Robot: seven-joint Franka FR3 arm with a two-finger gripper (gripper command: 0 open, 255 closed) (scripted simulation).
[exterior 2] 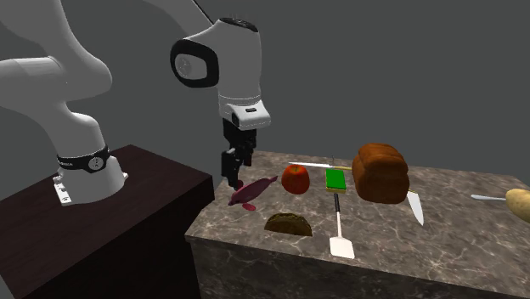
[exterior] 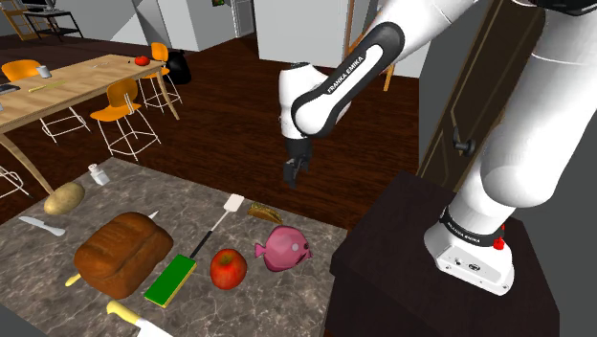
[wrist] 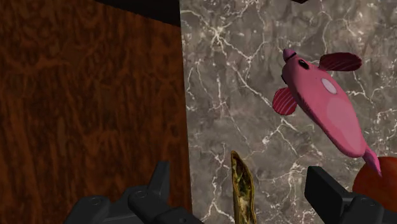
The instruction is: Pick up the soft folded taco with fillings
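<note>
From my console the wrist view settles the gripper (wrist: pixel 238 176): its two black fingers stand well apart with nothing clasped. The taco (wrist: pixel 242 191) lies on the marble counter (wrist: pixel 222 70) in the gap between them, seen edge-on as a thin brown and yellow-green strip, touching neither finger. Beside the far finger are a pink fish (wrist: pixel 324 102) and the red curve of an apple (wrist: pixel 379 184). Past the counter's edge on the other side is brown wood floor (wrist: pixel 83 95).

The second exterior view gives me the taco's (exterior 2: pixel 288 224) flat side, a brown half-moon at lower centre near the counter's (exterior 2: pixel 442 246) front edge. There the gripper (exterior 2: pixel 231 174) hangs left of centre above the fish (exterior 2: pixel 250 191) end of the counter, and the spatula (exterior 2: pixel 341 234) lies just right of the taco. Behind it stand the apple (exterior 2: pixel 295 179), a green sponge (exterior 2: pixel 337 178) and a bread loaf (exterior 2: pixel 380 172).

The shoulder view adds height: the gripper (exterior: pixel 295 172) hovers at centre frame, clear above the taco (exterior: pixel 263 212), which sits near the counter's (exterior: pixel 191 196) upper right edge. The fish (exterior: pixel 284 247) and apple (exterior: pixel 228 268) lie below it, and the spatula (exterior: pixel 218 222) is to its left. That view also takes in the room — a dining table (exterior: pixel 67 81) and orange chairs (exterior: pixel 124 101) at upper left — and the dark stand (exterior: pixel 402 249) at lower right.
</note>
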